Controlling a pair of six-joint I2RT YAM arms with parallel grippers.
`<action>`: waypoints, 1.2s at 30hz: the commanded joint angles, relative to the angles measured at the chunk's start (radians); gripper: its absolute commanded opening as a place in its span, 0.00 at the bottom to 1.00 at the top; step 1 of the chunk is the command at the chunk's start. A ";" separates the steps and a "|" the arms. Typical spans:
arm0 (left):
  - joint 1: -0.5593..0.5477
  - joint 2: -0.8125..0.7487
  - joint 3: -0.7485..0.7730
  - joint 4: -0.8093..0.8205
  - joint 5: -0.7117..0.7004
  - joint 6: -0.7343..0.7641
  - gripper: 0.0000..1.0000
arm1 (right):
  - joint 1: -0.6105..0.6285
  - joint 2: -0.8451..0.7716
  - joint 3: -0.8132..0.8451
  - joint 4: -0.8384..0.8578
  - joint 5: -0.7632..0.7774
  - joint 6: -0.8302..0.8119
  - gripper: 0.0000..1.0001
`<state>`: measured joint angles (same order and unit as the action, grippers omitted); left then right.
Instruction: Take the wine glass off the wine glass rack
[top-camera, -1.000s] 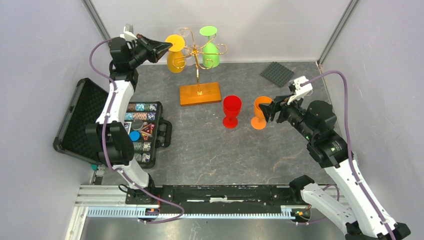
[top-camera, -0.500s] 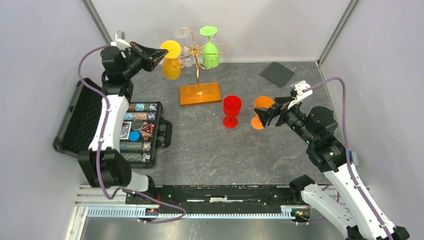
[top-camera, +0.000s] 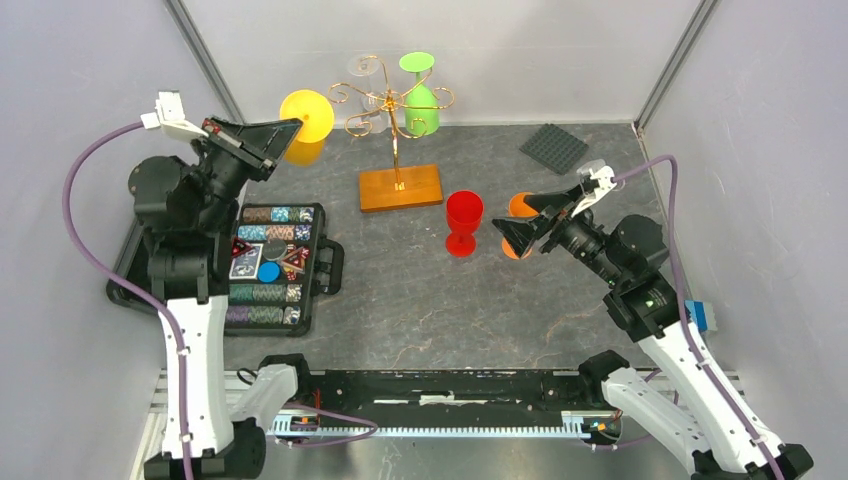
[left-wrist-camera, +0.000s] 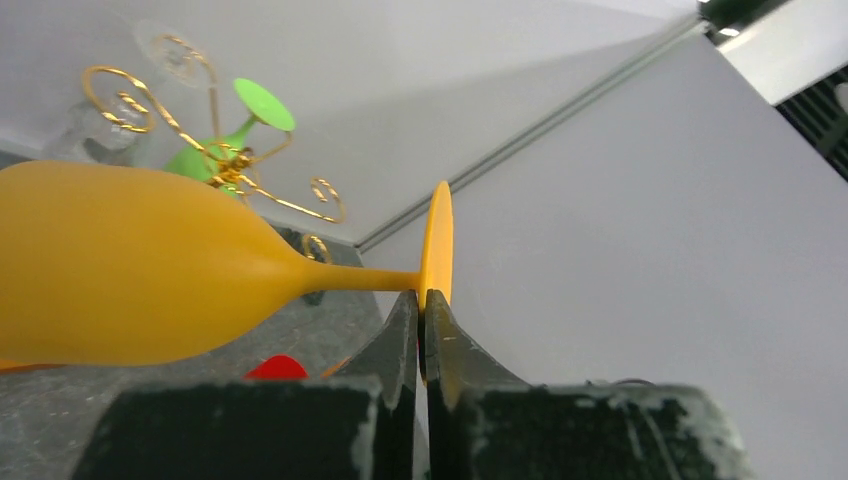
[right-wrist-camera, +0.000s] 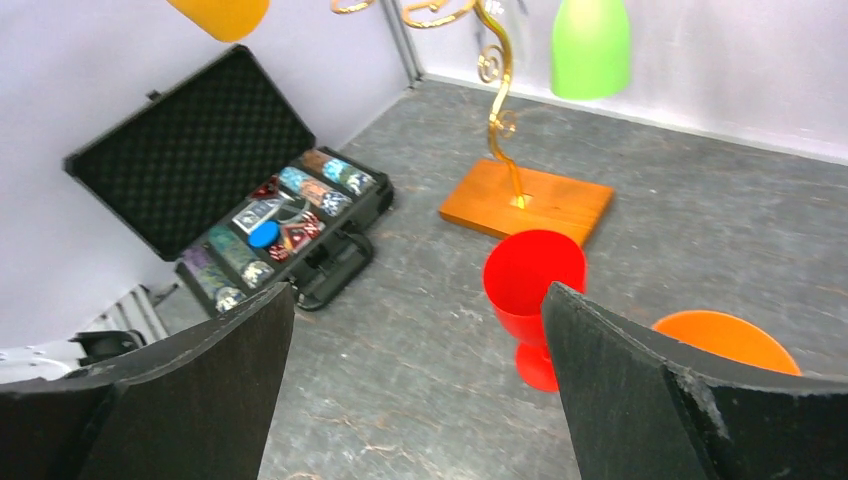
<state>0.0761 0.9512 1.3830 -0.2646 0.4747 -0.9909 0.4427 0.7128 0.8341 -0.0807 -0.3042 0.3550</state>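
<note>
The gold scrolled wine glass rack stands on its wooden base at the back centre. A green wine glass and a clear one hang on it. My left gripper is shut on the foot disc of a yellow wine glass, held in the air to the left of the rack and clear of its arms. In the left wrist view the fingers pinch the foot's rim, and the yellow glass lies sideways. My right gripper is open and empty beside an orange glass.
A red glass stands upright right of the base, the orange glass next to it. An open black case of chips lies at the left. A dark grey mat lies back right. Walls close in left, back and right.
My left arm has swung left and drawn the yellow glass off the rack's arm, away from the stand. My right gripper has moved slightly left and opened wider beside the orange glass.
</note>
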 joint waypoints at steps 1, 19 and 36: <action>-0.013 -0.026 -0.022 0.151 0.147 -0.158 0.02 | -0.003 -0.011 -0.057 0.241 -0.088 0.146 0.98; -0.561 0.070 -0.121 0.615 0.137 -0.442 0.02 | -0.003 -0.120 -0.358 0.782 0.122 0.527 0.98; -0.751 0.207 -0.187 1.027 0.081 -0.803 0.02 | -0.002 -0.109 -0.404 1.181 0.011 0.650 0.95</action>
<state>-0.6506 1.1492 1.1843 0.6479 0.5793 -1.7138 0.4427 0.5755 0.4072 0.8635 -0.1856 0.9474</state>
